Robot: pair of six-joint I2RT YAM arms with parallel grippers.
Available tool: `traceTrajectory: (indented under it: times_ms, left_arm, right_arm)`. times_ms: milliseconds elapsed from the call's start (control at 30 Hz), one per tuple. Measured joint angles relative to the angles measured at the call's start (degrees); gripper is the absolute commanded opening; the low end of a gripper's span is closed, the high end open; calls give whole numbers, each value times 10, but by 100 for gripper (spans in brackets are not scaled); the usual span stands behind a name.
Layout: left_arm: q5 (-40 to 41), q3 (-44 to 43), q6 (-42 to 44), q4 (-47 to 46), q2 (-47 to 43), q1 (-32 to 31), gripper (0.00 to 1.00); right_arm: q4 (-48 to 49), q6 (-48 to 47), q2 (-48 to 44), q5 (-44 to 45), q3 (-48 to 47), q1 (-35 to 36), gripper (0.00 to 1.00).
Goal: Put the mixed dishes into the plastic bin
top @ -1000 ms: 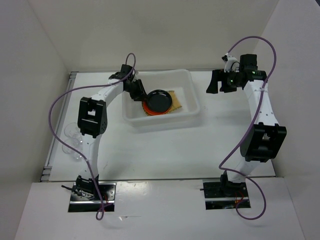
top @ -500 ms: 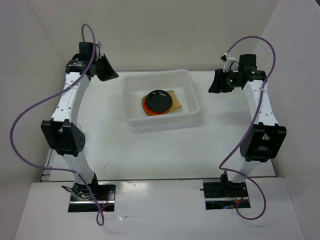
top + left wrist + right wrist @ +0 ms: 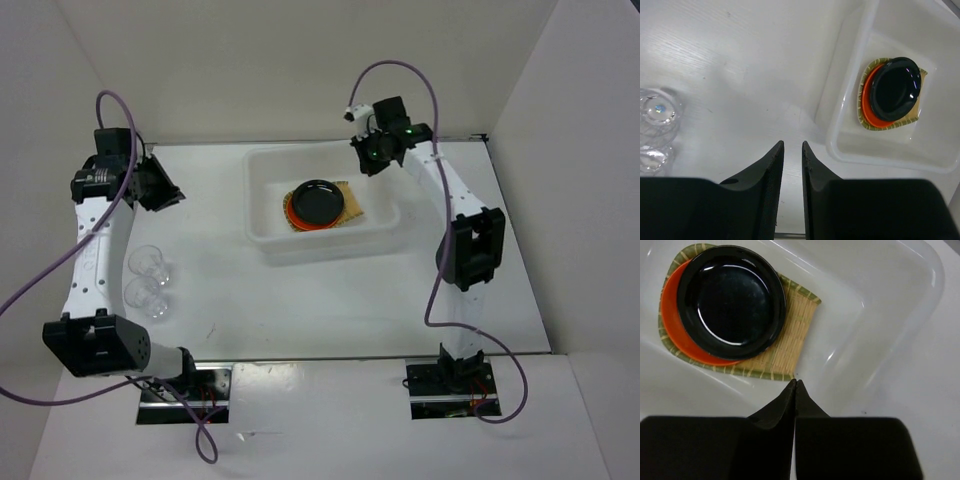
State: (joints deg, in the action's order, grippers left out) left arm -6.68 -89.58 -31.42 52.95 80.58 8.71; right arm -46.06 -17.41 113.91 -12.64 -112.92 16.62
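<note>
Right pincer (image 3: 795, 384) swung over bin (image 3: 320, 246), left wrist shows 2 cups (image 3: 659, 112)

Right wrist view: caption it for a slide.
Shut right pincer hovers over the plastic bin, where the black plate sits on the orange plate and bamboo tray.

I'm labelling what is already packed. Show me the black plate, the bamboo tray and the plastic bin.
black plate (image 3: 732, 300): right wrist view, centre of its glossy well.
bamboo tray (image 3: 792, 332): right wrist view, bare woven part right of the black plate.
plastic bin (image 3: 325, 243): top external view, its near wall.
</note>
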Motion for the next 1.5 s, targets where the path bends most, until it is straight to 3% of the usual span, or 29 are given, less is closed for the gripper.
traceTrajectory:
  times_ms: [367, 600, 1067, 1500]
  left_arm:
    - [15, 55, 13, 40, -83, 20, 29]
    - [36, 92, 14, 58, -92, 31, 30]
    - [66, 93, 15, 86, -115, 32, 32]
    - [81, 94, 15, 101, -134, 32, 32]
  right_arm:
    - [9, -31, 190, 102, -128, 69, 0]
    - [13, -33, 202, 134, -128, 88, 0]
    - [23, -33, 265, 157, -165, 106, 0]
    - [32, -30, 269, 175, -208, 106, 0]
